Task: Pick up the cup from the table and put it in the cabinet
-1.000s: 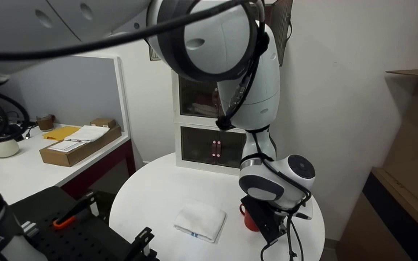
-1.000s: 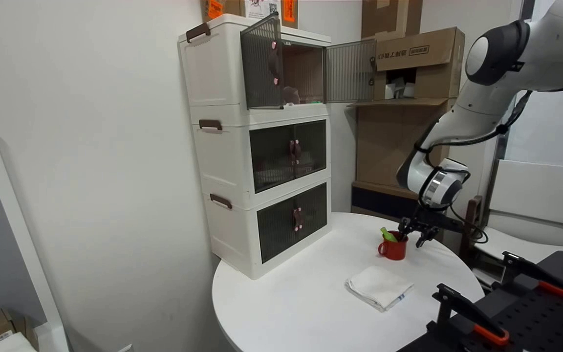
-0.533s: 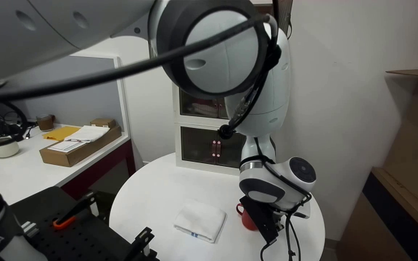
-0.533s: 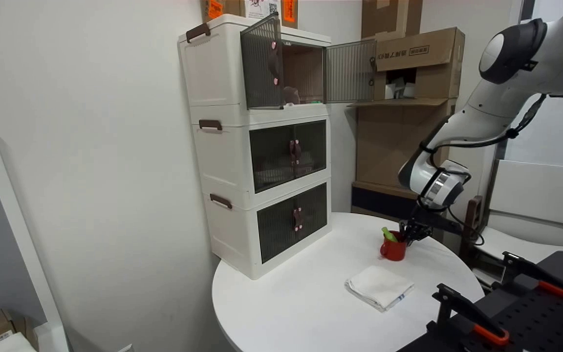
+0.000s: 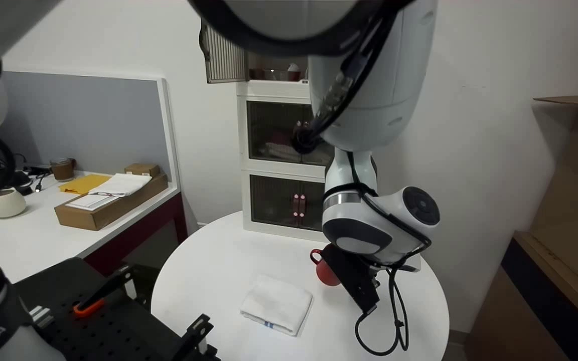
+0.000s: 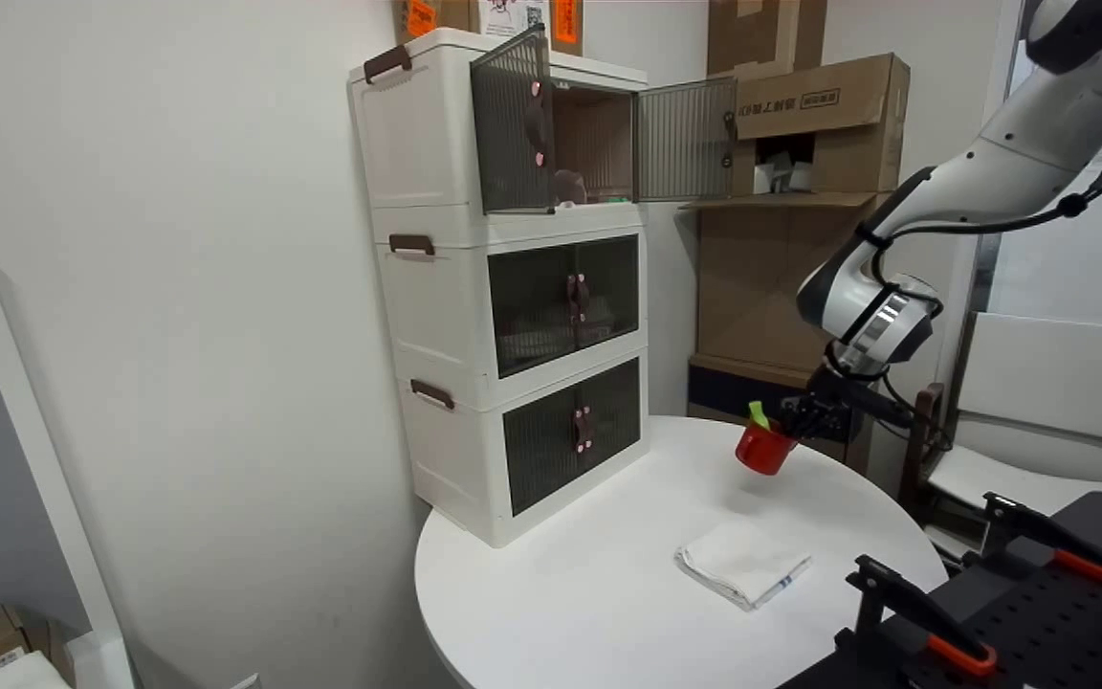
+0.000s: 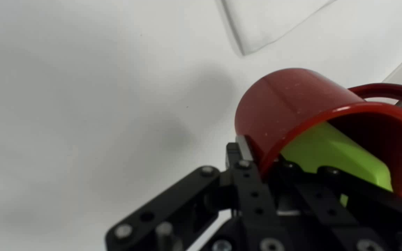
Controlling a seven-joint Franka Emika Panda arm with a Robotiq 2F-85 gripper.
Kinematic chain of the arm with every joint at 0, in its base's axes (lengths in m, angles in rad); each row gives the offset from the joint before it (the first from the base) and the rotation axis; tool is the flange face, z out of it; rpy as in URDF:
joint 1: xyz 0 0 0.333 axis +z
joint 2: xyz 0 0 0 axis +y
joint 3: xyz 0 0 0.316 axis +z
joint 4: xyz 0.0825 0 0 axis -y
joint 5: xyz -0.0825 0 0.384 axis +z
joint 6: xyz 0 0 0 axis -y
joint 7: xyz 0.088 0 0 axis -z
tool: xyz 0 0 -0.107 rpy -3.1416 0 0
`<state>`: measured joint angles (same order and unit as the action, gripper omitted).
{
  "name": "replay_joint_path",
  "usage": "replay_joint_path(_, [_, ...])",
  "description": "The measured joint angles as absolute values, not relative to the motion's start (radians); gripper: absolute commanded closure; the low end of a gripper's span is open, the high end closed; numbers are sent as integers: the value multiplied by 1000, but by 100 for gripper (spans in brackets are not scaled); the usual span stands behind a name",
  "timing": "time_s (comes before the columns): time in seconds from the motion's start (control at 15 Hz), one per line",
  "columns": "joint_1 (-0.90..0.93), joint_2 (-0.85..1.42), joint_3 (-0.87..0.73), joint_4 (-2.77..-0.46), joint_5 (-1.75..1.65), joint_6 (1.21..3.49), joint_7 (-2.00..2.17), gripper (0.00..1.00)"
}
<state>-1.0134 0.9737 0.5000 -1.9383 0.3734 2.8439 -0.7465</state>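
Note:
The red cup (image 6: 763, 450) hangs tilted above the round white table (image 6: 551, 612), its shadow on the tabletop below. Something green (image 7: 337, 150) pokes out of its mouth. In the wrist view my gripper (image 7: 262, 162) is shut on the wall of the cup (image 7: 291, 97), one finger outside and one inside. The handle sits on the far side from the grip. In an exterior view the wrist hides part of the cup (image 5: 326, 273). The white cabinet (image 6: 436, 316) stands on the table; both doors of its top compartment are open, the lower two compartments closed.
A folded white cloth (image 6: 742, 563) lies on the table near the cup. A black perforated platform (image 6: 1029, 622) with clamps borders the table. Cardboard boxes (image 6: 781, 277) rise behind the arm. The open cabinet door (image 6: 685, 144) juts outward beside the boxes.
The gripper has shut on the cup's wall. The cup, upright on the table before, has been lifted off it and now tilts. The arm has moved up and slightly toward the cabinet.

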Motion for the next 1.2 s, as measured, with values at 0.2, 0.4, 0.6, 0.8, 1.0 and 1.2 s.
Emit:
replay_joint_path(0.2, [-1062, 824, 542, -2093, 316, 2778, -781, 99])
replay_joint_path(0.4, [-1059, 661, 567, -2219, 286, 2742, -797, 99])
replay_joint_path(0.6, [-1039, 500, 624, -2313, 294, 2755, -825, 99])
replay_joint_path(0.8, [-1030, 365, 734, -2344, 399, 2795, -886, 99])
replay_joint_path(1.0, [-1061, 271, 886, -2308, 570, 2813, -943, 99])
replay_joint_path(1.2, [-1103, 206, 1004, -2225, 706, 2815, -948, 99])
